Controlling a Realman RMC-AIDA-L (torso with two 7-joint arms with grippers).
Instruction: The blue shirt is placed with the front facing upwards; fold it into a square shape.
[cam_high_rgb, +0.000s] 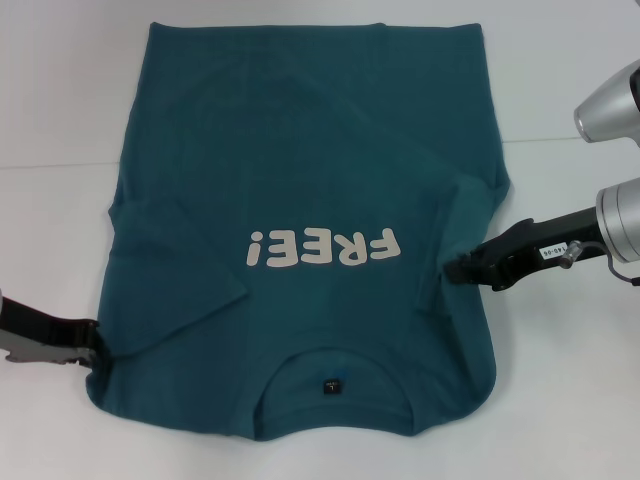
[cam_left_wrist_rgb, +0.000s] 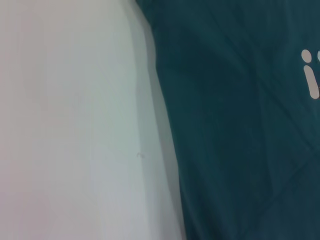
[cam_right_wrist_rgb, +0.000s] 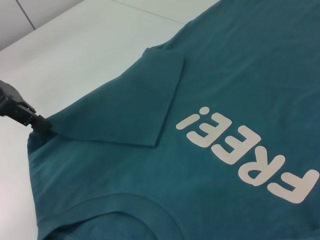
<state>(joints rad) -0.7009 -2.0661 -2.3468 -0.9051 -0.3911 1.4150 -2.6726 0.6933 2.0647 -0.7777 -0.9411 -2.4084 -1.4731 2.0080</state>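
The blue shirt (cam_high_rgb: 300, 140) (cam_left_wrist_rgb: 235, 150) (cam_right_wrist_rgb: 240, 60) lies flat, front up, with its white "FREE!" lettering (cam_high_rgb: 325, 247) (cam_right_wrist_rgb: 247, 150) showing and the collar with a small dark neck tag (cam_high_rgb: 332, 384) nearest me. Both sleeves are folded inward onto the body. My left gripper (cam_high_rgb: 93, 352) (cam_right_wrist_rgb: 42, 125) sits low at the shirt's near left shoulder corner, shut on the cloth edge, which rises slightly to its tip. My right gripper (cam_high_rgb: 450, 268) reaches in from the right, its tip over the folded sleeve on the right side of the shirt.
The shirt lies on a white table (cam_high_rgb: 60, 110) (cam_left_wrist_rgb: 75, 125) with bare surface to its left and right. A seam or table edge (cam_high_rgb: 560, 138) runs behind, level with the upper part of the shirt. A silver arm segment (cam_high_rgb: 610, 105) hangs at the right edge.
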